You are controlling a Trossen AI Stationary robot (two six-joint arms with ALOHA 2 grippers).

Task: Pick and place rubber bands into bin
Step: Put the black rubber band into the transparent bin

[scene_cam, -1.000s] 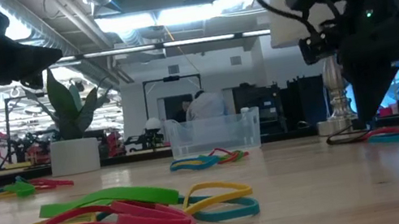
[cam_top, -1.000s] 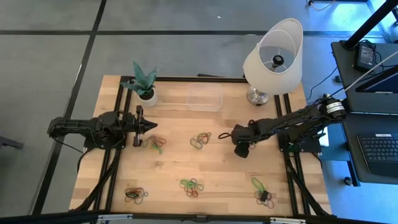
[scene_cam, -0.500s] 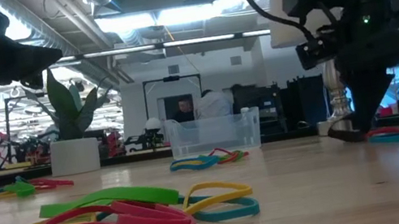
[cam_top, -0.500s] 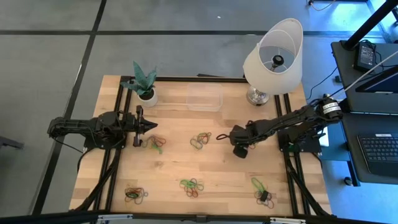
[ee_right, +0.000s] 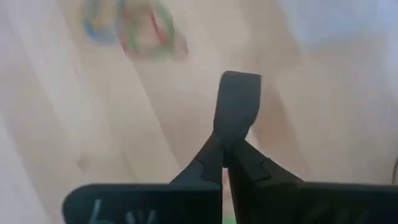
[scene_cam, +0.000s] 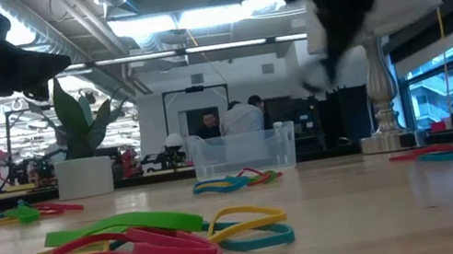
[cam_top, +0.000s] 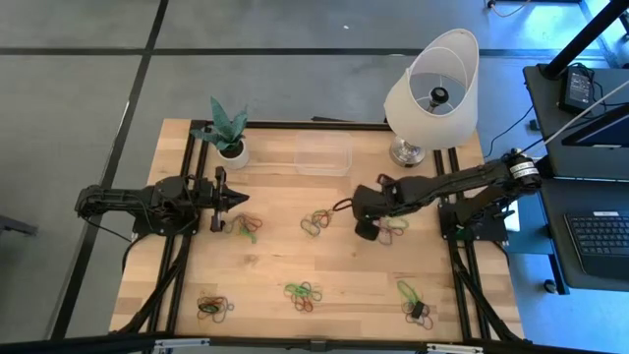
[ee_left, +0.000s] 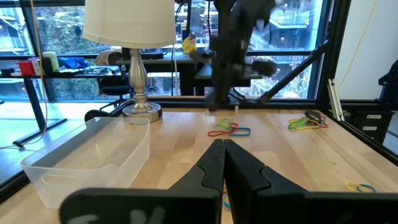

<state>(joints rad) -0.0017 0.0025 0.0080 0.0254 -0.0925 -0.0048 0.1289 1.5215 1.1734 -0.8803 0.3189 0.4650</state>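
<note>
Rubber bands lie in small clusters on the wooden table: one at mid-table (cam_top: 316, 222), one by my left gripper (cam_top: 244, 227), three along the near edge (cam_top: 303, 294), and a red-green one under my right arm (cam_top: 393, 228). The clear bin (cam_top: 323, 154) stands at the far edge, between a plant pot and a lamp. My right gripper (cam_top: 351, 206) hangs above mid-table, shut on a dark rubber band (ee_right: 239, 99). My left gripper (cam_top: 239, 200) is shut and level at the table's left, touching nothing. My right gripper pinches the dark band's near end (ee_right: 231, 127) between its two fingertips, slanting down from the table's right. The band's loop sticks out past the fingertips, lifted clear of the table.
A white pot with a green plant (cam_top: 229, 138) stands at the far left. A lamp with a white shade (cam_top: 432, 84) stands at the far right, next to the bin. People stand in the room beyond the table (scene_cam: 239, 117).
My right gripper has shut on the dark band lying at mid-table. It has then risen and gone toward the table's left and slightly toward the far edge, lifting the band clear. The coloured bands beside it stayed on the table.
</note>
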